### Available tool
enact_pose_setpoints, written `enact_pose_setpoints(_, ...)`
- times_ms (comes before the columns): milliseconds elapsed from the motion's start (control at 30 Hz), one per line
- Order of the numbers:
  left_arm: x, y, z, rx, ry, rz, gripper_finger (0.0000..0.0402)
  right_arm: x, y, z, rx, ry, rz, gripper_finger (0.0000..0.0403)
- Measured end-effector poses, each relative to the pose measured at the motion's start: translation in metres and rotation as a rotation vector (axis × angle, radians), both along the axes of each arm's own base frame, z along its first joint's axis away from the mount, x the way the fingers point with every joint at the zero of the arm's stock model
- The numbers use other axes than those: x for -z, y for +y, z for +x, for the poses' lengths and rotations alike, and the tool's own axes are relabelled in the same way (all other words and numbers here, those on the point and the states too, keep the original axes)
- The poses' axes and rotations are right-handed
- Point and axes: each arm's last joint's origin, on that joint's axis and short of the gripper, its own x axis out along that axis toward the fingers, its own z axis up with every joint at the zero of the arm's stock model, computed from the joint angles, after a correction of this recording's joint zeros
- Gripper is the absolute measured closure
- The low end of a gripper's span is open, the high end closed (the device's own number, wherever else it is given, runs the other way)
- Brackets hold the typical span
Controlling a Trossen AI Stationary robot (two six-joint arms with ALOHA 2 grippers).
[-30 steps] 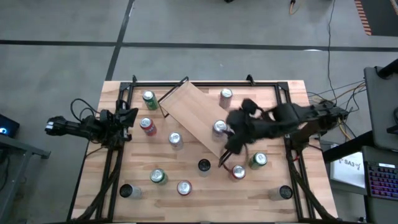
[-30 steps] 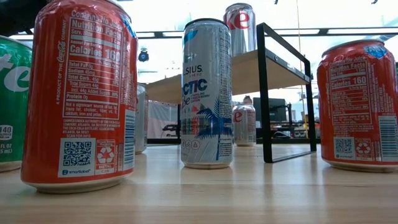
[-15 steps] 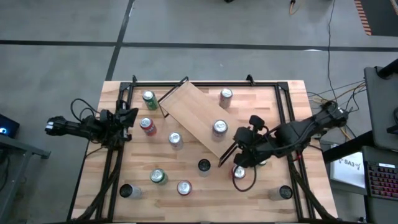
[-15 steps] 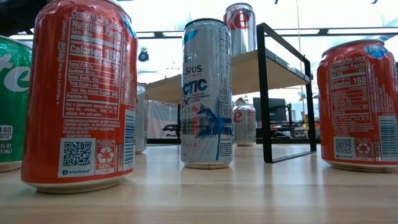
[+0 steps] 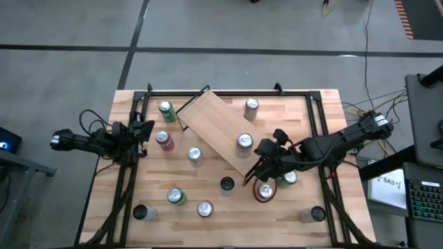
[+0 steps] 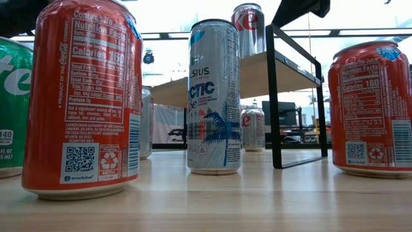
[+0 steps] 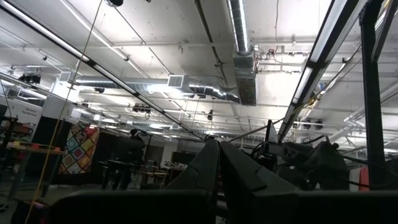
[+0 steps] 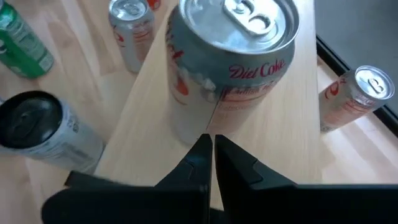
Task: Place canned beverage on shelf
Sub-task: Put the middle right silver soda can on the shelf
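The right gripper has let go of the silver Diet Coke can and come down lower over the shelf's near end; its jaws, spread a moment ago, are now pressed together on nothing. The can stands upright on the shelf's board, close to the shelf's end nearest the gripper, so the placing looks done.

The main risk, as I judge it, is a knock. The shut fingertips point straight at the can, just in front of its wall, and any forward drift would push it along or off the board. The shelf itself sits skewed on the table, and a shove at the can could carry it away from that near end. The right arm also hangs low over a red can and a green can, both just beside the shelf's near end; a careless sweep could topple either.

The right arm reaches in from the table's right edge, forearm stretched toward the shelf. The left gripper waits well apart from the shelf, at the table's left rail, jaws closed and empty, wrist aimed upward at the ceiling
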Motion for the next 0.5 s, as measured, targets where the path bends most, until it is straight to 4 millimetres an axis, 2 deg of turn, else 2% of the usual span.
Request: enact_pose_setpoints(500,0.003,0.000,0.003,0.004,0.040,0.001,0.0401,0.009,0.010,0.030,0.027,-0.139,-0.033,0.0394)
